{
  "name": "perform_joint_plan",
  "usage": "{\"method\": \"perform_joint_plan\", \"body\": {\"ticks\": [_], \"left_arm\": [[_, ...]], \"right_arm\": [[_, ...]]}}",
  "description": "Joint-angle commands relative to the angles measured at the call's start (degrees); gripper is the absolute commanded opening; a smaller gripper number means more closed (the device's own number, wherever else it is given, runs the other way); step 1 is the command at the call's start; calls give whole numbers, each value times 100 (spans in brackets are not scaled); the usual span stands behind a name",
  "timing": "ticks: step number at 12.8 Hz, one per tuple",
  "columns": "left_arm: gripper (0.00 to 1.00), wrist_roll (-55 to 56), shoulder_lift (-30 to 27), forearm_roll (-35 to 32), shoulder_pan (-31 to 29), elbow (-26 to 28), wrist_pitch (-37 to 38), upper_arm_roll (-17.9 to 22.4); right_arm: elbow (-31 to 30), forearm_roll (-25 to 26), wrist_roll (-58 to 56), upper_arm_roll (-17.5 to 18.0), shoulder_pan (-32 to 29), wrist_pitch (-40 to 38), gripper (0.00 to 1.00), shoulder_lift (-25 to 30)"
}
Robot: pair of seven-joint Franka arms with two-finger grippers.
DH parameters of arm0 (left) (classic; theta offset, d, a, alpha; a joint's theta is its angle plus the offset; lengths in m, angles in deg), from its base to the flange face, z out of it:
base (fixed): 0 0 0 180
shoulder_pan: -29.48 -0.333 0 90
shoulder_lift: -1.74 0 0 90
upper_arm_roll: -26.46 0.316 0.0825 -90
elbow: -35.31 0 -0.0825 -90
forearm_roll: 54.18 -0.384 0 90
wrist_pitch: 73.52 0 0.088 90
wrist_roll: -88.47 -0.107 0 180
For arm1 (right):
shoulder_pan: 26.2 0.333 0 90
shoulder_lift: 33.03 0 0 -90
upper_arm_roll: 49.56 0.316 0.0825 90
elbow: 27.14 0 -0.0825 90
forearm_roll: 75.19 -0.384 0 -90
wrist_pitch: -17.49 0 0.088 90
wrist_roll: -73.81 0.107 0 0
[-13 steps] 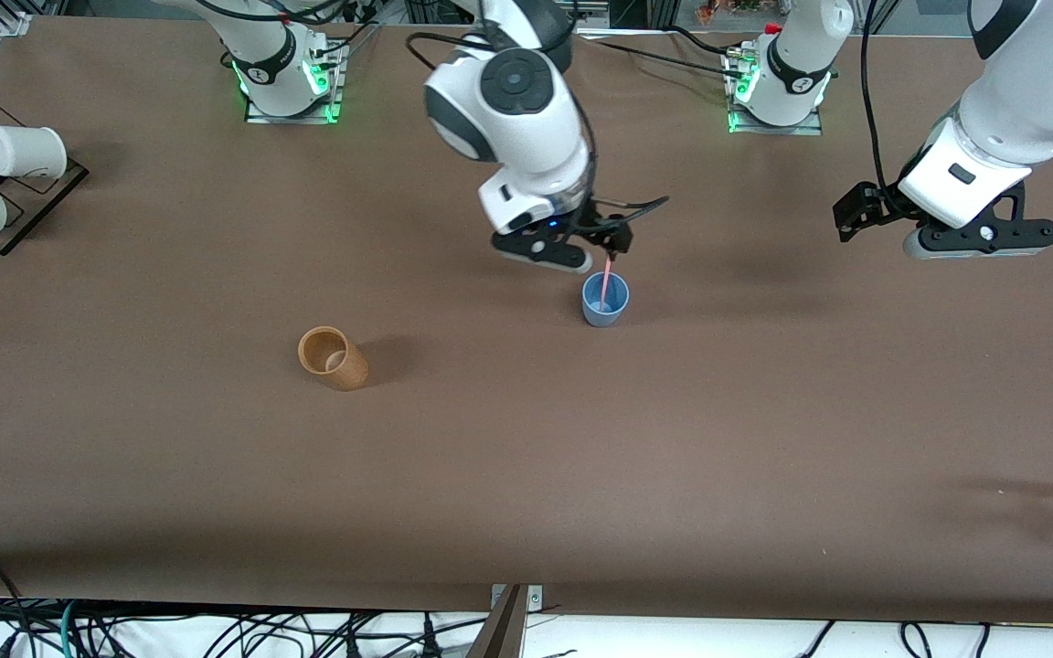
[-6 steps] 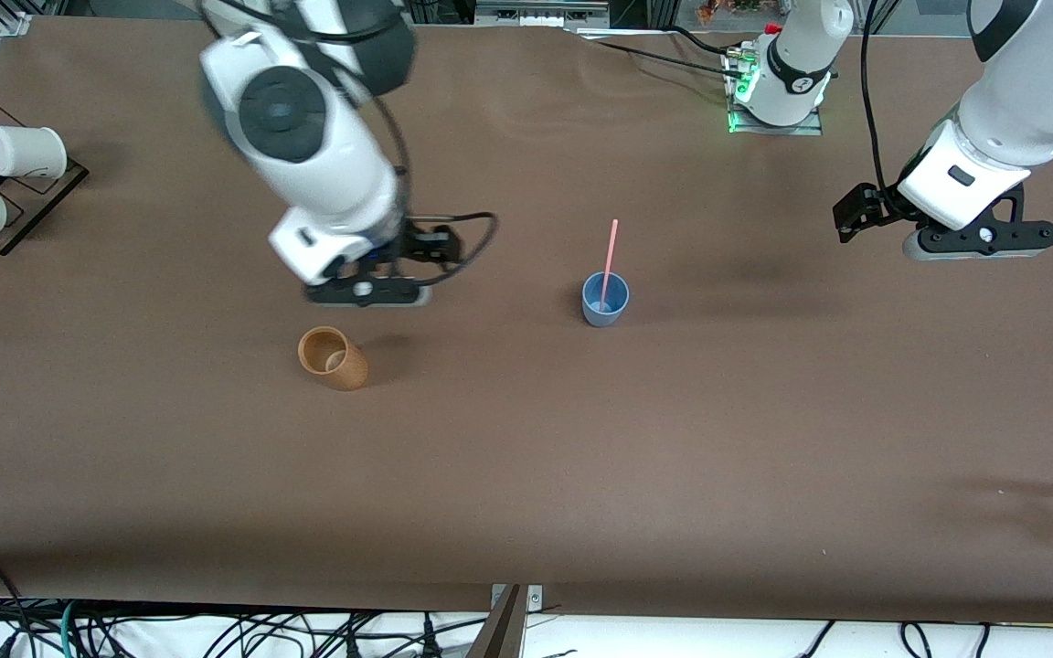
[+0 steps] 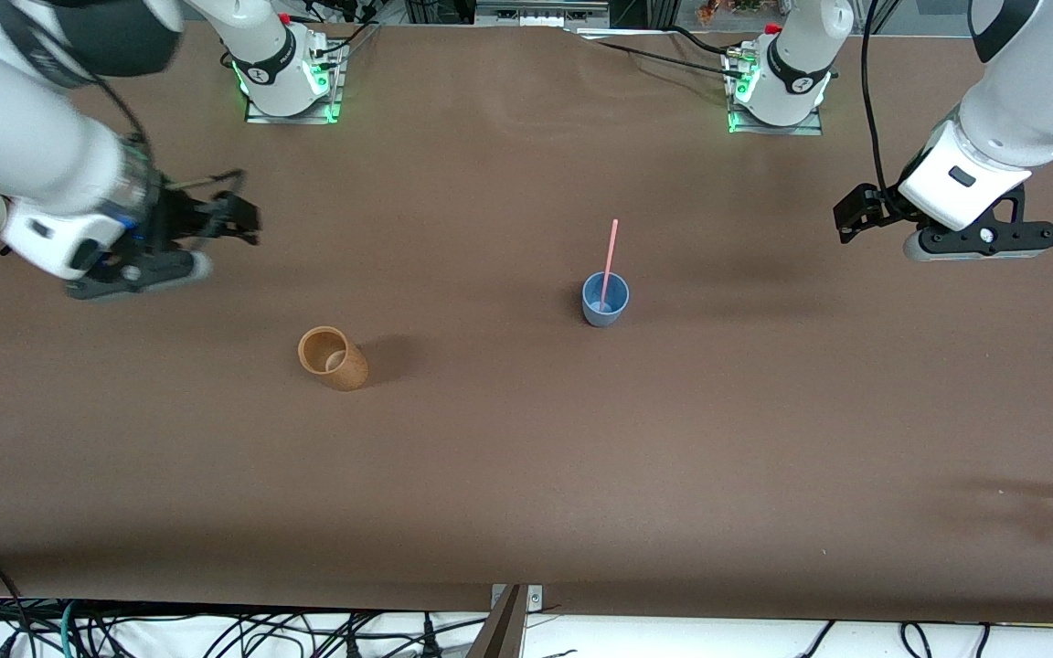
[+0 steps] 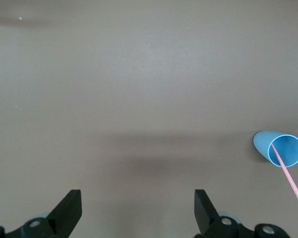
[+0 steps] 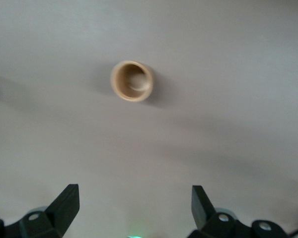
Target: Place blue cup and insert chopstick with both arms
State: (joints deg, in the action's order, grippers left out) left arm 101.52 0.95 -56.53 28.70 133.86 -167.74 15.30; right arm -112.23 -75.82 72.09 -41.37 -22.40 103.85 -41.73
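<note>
2 white arms [image 3: 1011, 100] with black cables, green-lit bases.

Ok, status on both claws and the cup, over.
Left claw open, empty, waiting at its end of the table. Right claw open, empty. Chopstick stands in blue cup. Nothing in the way.

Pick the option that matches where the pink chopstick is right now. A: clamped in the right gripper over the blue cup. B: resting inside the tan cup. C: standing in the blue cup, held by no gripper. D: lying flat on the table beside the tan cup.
C: the chopstick stands with its lower end in the blue cup, while the right gripper and the left gripper are both open and well away from it.
</note>
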Motion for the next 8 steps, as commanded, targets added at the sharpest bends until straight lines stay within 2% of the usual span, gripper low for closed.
{"method": "perform_joint_plan", "body": {"ticks": [1, 8], "left_arm": [[100, -145, 61, 69, -1, -134, 97, 26], [100, -145, 62, 69, -1, -134, 97, 26]], "right_arm": [[-527, -16, -321, -222, -20, 180, 100, 492], [-702, 133, -259, -213, -12, 311, 100, 668]]}}
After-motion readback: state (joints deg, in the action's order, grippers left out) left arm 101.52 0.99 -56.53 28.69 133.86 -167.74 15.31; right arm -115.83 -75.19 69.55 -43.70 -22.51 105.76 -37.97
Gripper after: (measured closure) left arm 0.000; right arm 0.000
